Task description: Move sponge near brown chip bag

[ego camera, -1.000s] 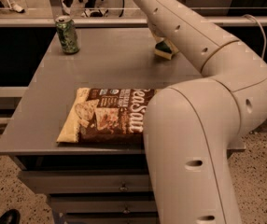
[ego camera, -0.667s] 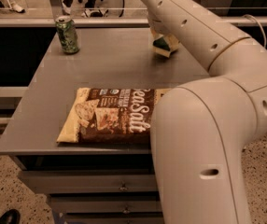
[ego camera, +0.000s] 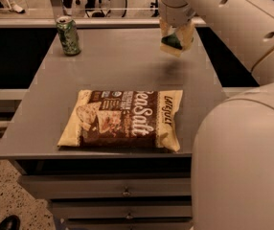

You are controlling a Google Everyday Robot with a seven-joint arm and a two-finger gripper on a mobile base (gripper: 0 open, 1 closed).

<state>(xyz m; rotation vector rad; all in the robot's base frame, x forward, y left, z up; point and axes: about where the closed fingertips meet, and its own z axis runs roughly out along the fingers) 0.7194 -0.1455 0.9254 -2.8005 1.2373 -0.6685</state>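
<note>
Your sponge (ego camera: pixel 172 41), dark green face showing over pale foam, hangs in the air above the far right part of the bench (ego camera: pixel 118 66), clear of the surface, with its shadow lying apart from it on the grey top below. The gripper (ego camera: pixel 176 38) comes down from above and has it pinched, a pale finger on each side, jaws clenched on the foam.

A second ago the sponge was lower, close to the far right edge; it has since risen and the arm (ego camera: pixel 233 18) has swung aside, so the right end of the bag is no longer covered. That reads as the pick done and the carry just starting.

The brown chip bag (ego camera: pixel 122 120) lies flat along the near edge, about midway between the near corners, well apart from the sponge. You need to bring the load toward that near edge and set it down just beside the bag, not on it; the open top behind the bag looks like the easiest spot.

A green soda can (ego camera: pixel 68 36) stands upright at the far left corner, out of the way.
</note>
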